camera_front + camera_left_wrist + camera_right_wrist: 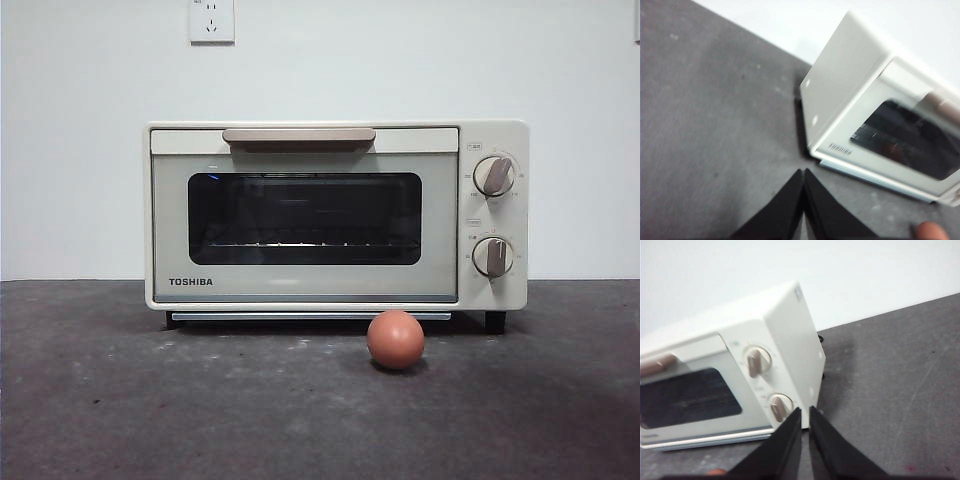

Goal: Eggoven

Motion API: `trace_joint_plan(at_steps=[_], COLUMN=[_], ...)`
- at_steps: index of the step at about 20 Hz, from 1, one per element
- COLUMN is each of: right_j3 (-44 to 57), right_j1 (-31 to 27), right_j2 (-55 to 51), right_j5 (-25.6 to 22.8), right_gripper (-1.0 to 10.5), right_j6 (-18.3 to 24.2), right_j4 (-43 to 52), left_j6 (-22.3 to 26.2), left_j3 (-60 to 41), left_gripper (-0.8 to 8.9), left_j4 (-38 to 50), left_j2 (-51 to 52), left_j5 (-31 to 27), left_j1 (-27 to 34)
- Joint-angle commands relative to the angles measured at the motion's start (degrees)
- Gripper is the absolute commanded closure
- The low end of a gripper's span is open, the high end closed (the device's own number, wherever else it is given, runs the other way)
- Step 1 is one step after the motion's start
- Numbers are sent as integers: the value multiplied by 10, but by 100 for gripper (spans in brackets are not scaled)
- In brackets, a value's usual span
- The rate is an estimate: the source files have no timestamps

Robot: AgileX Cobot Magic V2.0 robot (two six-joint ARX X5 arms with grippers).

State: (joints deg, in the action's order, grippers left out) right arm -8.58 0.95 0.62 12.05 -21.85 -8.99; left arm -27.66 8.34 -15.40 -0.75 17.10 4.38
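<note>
Front view shows the egg (395,339) on the counter (200,400) just before the closed oven (335,215), so the empty, nearly closed left gripper (803,172) should probably hook the handle (299,136) first, right gripper (805,411) likewise closed, waiting.

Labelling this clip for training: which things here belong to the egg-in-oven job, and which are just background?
Job: egg on the table before the oven; toaster oven, door closed; left gripper and right gripper, both waiting.
Background: wall socket; grey table.
</note>
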Motion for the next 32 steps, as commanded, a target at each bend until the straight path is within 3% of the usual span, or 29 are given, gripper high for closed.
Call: trace_joint_plan(at_steps=[1,3,9,14,19,27,29,32], right_j3=[-44,-74,-173,-246,-304,-341,-341,-341], right_j1=[1,1,1,1,13,39,39,39], right_j2=[14,28,91,149,196,229,229,229], right_j5=[2,7,94,167,201,216,216,216], right_gripper=[943,943,943,943,942,935,847,621], right_j6=[-13,-6,28,96,137,142,133,122], right_j4=[-52,-86,-218,-345,-443,-450,-438,-429], left_j6=[-2,4,62,133,168,195,195,195], left_j3=[48,75,170,243,292,311,311,312], left_gripper=[806,806,806,806,806,806,806,806], left_j4=[-27,-44,-129,-214,-287,-347,-347,-347], left_j2=[-15,-30,-99,-161,-202,-228,-228,-228], left_j5=[22,43,115,174,211,226,226,226], left_j1=[2,2,2,1,1,0,0,0])
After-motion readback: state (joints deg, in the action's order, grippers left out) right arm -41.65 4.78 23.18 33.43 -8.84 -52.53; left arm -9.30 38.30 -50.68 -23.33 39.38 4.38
